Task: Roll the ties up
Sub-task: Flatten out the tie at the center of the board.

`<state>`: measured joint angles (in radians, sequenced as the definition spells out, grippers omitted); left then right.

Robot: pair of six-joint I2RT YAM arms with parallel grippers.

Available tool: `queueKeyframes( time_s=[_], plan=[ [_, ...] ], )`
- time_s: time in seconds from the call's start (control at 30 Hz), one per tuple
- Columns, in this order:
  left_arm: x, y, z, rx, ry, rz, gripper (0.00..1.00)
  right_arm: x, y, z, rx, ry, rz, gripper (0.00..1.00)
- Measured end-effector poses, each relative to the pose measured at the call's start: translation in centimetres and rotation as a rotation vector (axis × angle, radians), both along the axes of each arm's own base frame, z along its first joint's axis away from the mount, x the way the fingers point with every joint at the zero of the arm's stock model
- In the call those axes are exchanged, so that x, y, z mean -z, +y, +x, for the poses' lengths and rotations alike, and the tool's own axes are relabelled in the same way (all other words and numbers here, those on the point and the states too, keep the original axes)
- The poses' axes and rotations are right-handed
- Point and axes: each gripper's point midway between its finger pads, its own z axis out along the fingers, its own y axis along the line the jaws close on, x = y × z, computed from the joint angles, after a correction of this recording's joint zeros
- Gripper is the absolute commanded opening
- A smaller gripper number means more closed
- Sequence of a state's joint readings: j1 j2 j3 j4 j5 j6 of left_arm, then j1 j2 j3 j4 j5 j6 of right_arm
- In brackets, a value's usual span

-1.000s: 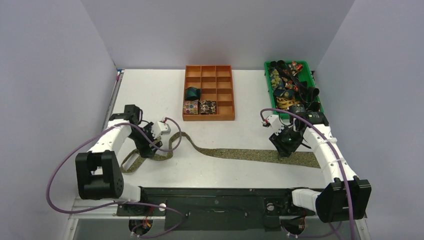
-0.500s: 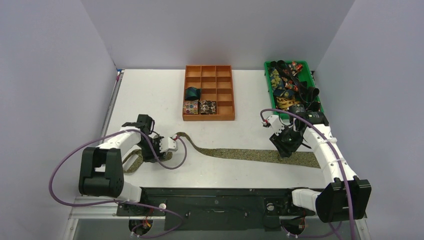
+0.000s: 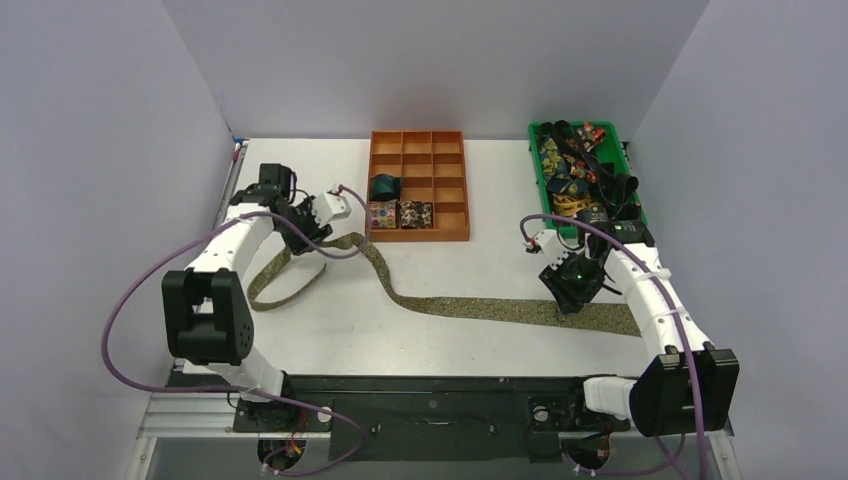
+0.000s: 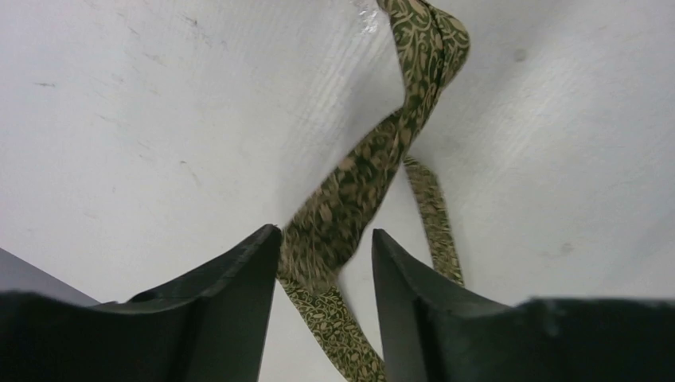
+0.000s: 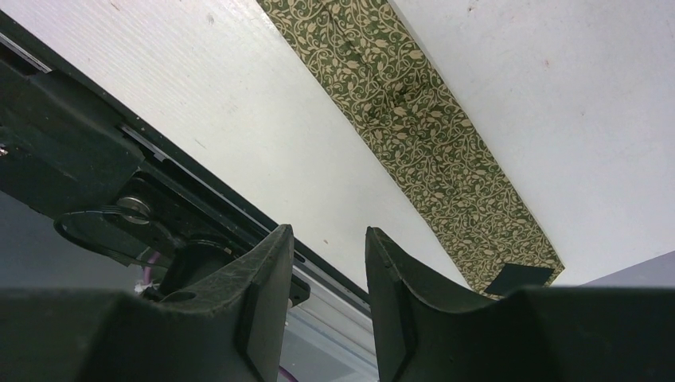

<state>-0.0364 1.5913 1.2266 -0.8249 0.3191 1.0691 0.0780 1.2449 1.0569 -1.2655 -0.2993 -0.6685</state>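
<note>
Your left gripper's jaws are open around the narrow part of the olive-gold tie (image 3: 470, 307), which is lifted off the white table (image 3: 300, 170) at the left of the overhead frame. From there the tie runs down toward the lower right. Your right gripper (image 5: 328, 235) hangs there with its jaws apart and nothing between them, near the tie's wide end. At upper centre an orange tray (image 3: 418, 236) holds three rolled ties (image 3: 384, 186). At upper right a green bin (image 3: 534, 160) holds loose ties (image 3: 580, 170).
</note>
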Motion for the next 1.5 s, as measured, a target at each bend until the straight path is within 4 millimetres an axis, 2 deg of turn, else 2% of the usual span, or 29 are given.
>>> queueKeyframes(
  time_s=[0.07, 0.2, 0.33, 0.43, 0.47, 0.53, 0.6, 0.63, 0.67, 0.7, 0.73, 0.77, 0.8, 0.83, 0.9, 0.97, 1.03, 1.1, 1.17, 1.2, 1.27, 1.33, 1.4, 1.5],
  plan=[
    [0.6, 0.6, 1.8, -0.06, -0.019, 0.013, 0.6, 0.0, 0.0, 0.1, 0.001, 0.002, 0.0, 0.35],
    [2.6, 2.2, 1.4, -0.124, 0.044, 0.022, 0.59, 0.0, -0.1, 0.1, 0.007, 0.001, 0.001, 0.35],
    [3.6, 4.1, -0.6, -0.157, 0.109, 0.015, 0.6, -0.1, -0.1, 0.1, 0.018, -0.004, 0.003, 0.35],
    [5.0, 4.2, -2.5, -0.136, 0.166, 0.021, 0.65, -0.4, 0.0, 0.0, 0.026, -0.017, 0.009, 0.35],
    [5.8, 4.1, -3.4, -0.124, 0.192, 0.025, 0.78, -0.5, 0.0, 0.0, 0.029, -0.02, 0.01, 0.35],
    [7.0, 4.0, -4.9, -0.097, 0.24, 0.032, 0.9, -0.6, 0.1, -0.1, 0.032, -0.023, 0.013, 0.35],
    [8.2, 4.1, -6.2, -0.077, 0.285, 0.04, 0.91, -0.6, 0.2, -0.2, 0.035, -0.018, 0.021, 0.36],
    [8.5, 4.1, -6.5, -0.073, 0.297, 0.043, 0.89, -0.7, 0.3, -0.2, 0.038, -0.016, 0.025, 0.36],
    [8.9, 4.2, -6.8, -0.059, 0.302, 0.052, 0.78, -0.8, 0.4, -0.2, 0.04, -0.017, 0.029, 0.36],
    [8.9, 4.2, -6.7, -0.054, 0.297, 0.055, 0.56, -0.9, 0.5, -0.2, 0.042, -0.02, 0.034, 0.36],
    [9.0, 4.4, -6.5, -0.042, 0.284, 0.064, 0.42, -1.1, 0.6, -0.1, 0.045, -0.023, 0.039, 0.36],
    [9.1, 4.4, -6.4, -0.041, 0.277, 0.067, 0.16, -1.4, 0.7, 0.1, 0.048, -0.03, 0.046, 0.36],
    [9.1, 4.6, -6.0, -0.031, 0.26, 0.075, 0.04, -1.7, 0.9, 0.3, 0.049, -0.038, 0.056, 0.37],
    [9.1, 4.6, -5.8, -0.031, 0.254, 0.076, 0.0, -2.0, 1.2, 0.5, 0.049, -0.047, 0.069, 0.37],
    [8.9, 4.3, -6.3, -0.024, 0.273, 0.065, 0.0, -2.6, 2.0, 1.0, 0.054, -0.068, 0.105, 0.42],
    [7.9, 3.3, -7.0, -0.011, 0.304, 0.027, 0.0, -3.5, 3.5, 2.0, 0.06, -0.106, 0.161, 0.49],
    [5.1, 1.5, -6.9, 0.004, 0.311, -0.031, 0.0, -4.5, 5.3, 3.3, 0.07, -0.157, 0.23, 0.54],
    [0.5, -1.4, -5.3, 0.046, 0.251, -0.099, 0.0, -5.9, 7.5, 4.6, 0.071, -0.212, 0.299, 0.59],
    [-5.1, -5.5, -3.9, 0.12, 0.157, -0.193, 0.0, -8.3, 10.5, 6.1, 0.055, -0.287, 0.39, 0.63],
    [-7.3, -7.2, -3.6, 0.151, 0.121, -0.233, 0.0, -9.7, 12.3, 6.6, 0.042, -0.319, 0.442, 0.65],
    [-11.8, -10.9, -4.3, 0.222, 0.072, -0.327, 0.0, -13.0, 15.8, 7.3, 0.015, -0.383, 0.564, 0.7],
    [-14.9, -14.0, -6.0, 0.279, 0.067, -0.412, 0.0, -15.8, 18.6, 7.5, -0.014, -0.424, 0.669, 0.72],
    [-16.9, -16.4, -7.8, 0.314, 0.097, -0.491, 0.0, -18.4, 21.3, 7.2, -0.043, -0.452, 0.779, 0.75],
    [-18.5, -18.5, -9.4, 0.328, 0.153, -0.576, 0.0, -20.3, 23.9, 6.6, -0.067, -0.45, 0.878, 0.76]
  ],
)
